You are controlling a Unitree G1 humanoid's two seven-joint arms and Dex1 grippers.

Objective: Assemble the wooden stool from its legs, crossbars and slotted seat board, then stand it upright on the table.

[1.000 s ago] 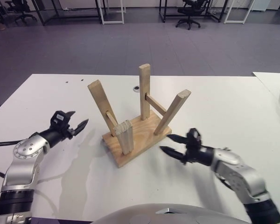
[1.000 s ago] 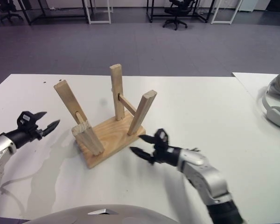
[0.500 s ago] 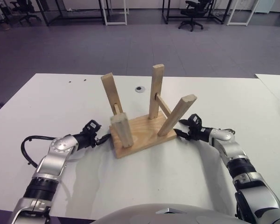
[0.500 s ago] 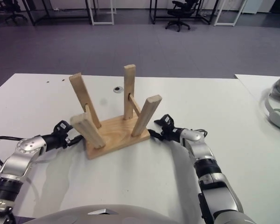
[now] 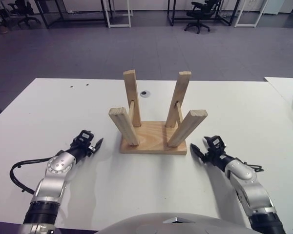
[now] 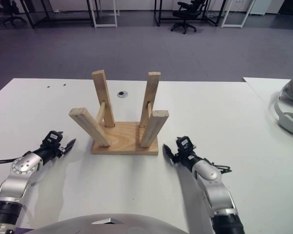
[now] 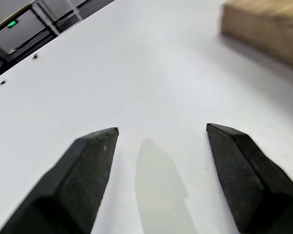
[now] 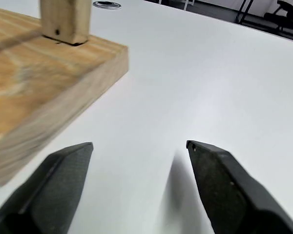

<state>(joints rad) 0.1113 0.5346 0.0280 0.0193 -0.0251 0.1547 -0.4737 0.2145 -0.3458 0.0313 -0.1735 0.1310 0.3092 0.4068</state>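
Note:
The wooden stool lies upside down in the middle of the table, its seat board [image 5: 153, 142] flat on the surface and four legs [image 5: 131, 97] sticking up, splayed outward, with crossbars between the pairs. My left gripper [image 5: 93, 145] rests low on the table a little left of the board, open and holding nothing. Just right of the board's corner sits my right gripper [image 5: 199, 148], also open and empty. In the right wrist view the board's corner [image 8: 53, 92] lies close beyond the open fingertips [image 8: 71, 161]. The left wrist view has the board's edge [image 7: 268, 29] farther off.
The white table [image 5: 49, 112] has a small round hole [image 5: 145, 92] behind the stool. A white headset [image 6: 290, 109] lies on a neighbouring table at the far right. Office chairs and desk frames stand on the floor beyond.
The stool has been turned square to me and shifted slightly right. Both grippers have let go of the board's ends and drawn back from it, now open.

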